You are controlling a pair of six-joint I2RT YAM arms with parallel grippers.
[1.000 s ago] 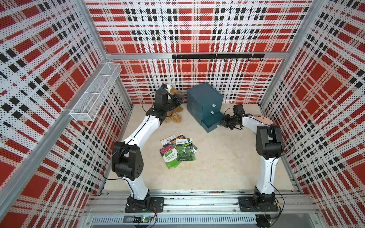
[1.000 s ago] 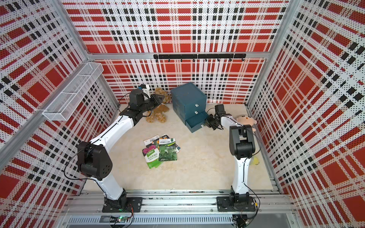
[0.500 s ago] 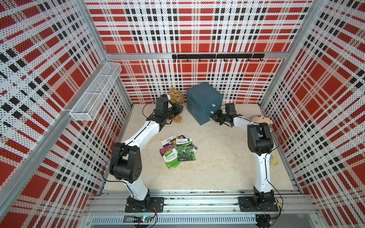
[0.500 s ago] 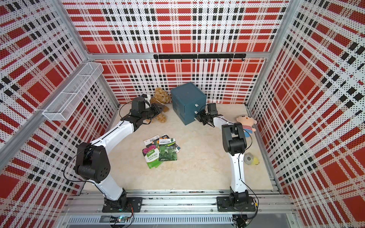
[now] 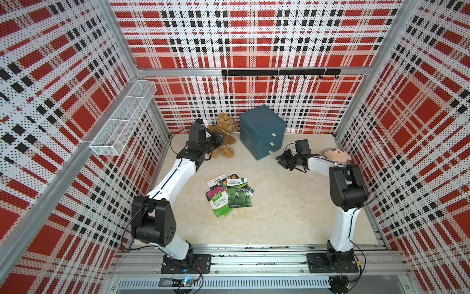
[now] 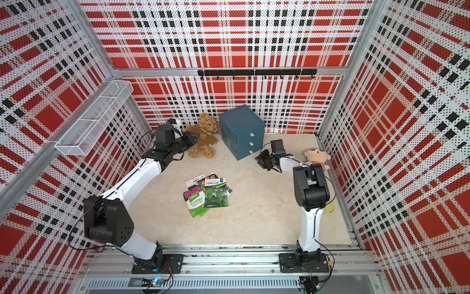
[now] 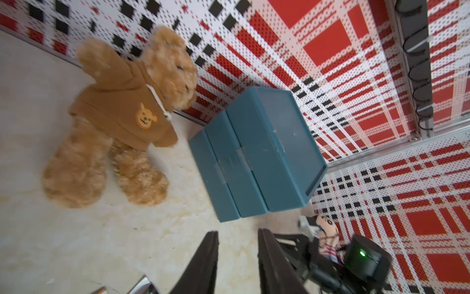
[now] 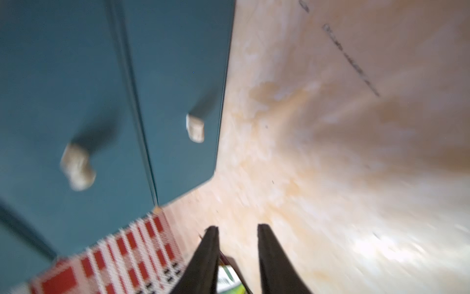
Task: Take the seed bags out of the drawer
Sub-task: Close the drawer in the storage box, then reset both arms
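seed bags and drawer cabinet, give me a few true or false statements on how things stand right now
1. The seed bags lie in a pile on the table, outside the cabinet. True.
2. The bottom drawer stands pulled out. False: all three drawers look shut flush.
3. The left gripper is clamped on the teddy bear. False: its jaws are apart and empty, and the bear lies on the table in front of it.
4. The right gripper is near the cabinet's front, not touching it, jaws apart. True.
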